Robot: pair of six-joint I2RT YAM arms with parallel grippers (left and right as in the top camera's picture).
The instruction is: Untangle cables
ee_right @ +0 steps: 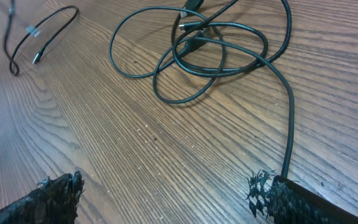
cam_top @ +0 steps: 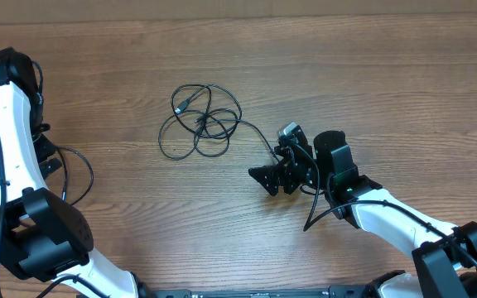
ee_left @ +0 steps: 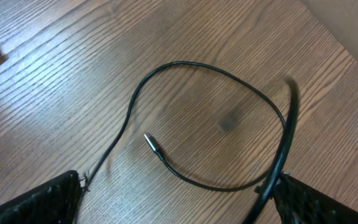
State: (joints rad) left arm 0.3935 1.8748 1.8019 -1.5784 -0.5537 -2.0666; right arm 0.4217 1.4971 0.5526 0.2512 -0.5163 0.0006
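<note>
A knot of thin black cables [cam_top: 201, 122] lies on the wooden table [cam_top: 371, 66]. One strand [cam_top: 259, 136] trails from it towards my right gripper [cam_top: 277, 156]. In the right wrist view the knot [ee_right: 210, 50] lies ahead, and that strand [ee_right: 289, 118] runs down to the right finger [ee_right: 303, 202] of the open right gripper [ee_right: 169, 183]; only bare wood lies between the fingers. A separate cable [ee_left: 229, 74] with a silver tip [ee_left: 149, 140] lies looped under my open left gripper [ee_left: 179, 180]. Its blurred end passes against the right finger [ee_left: 316, 202].
The separate cable [ee_right: 36, 37] also shows at the right wrist view's far left. The left arm [cam_top: 7, 149] stands along the table's left edge with its own thicker leads. The right arm [cam_top: 387, 219] reaches in from the lower right.
</note>
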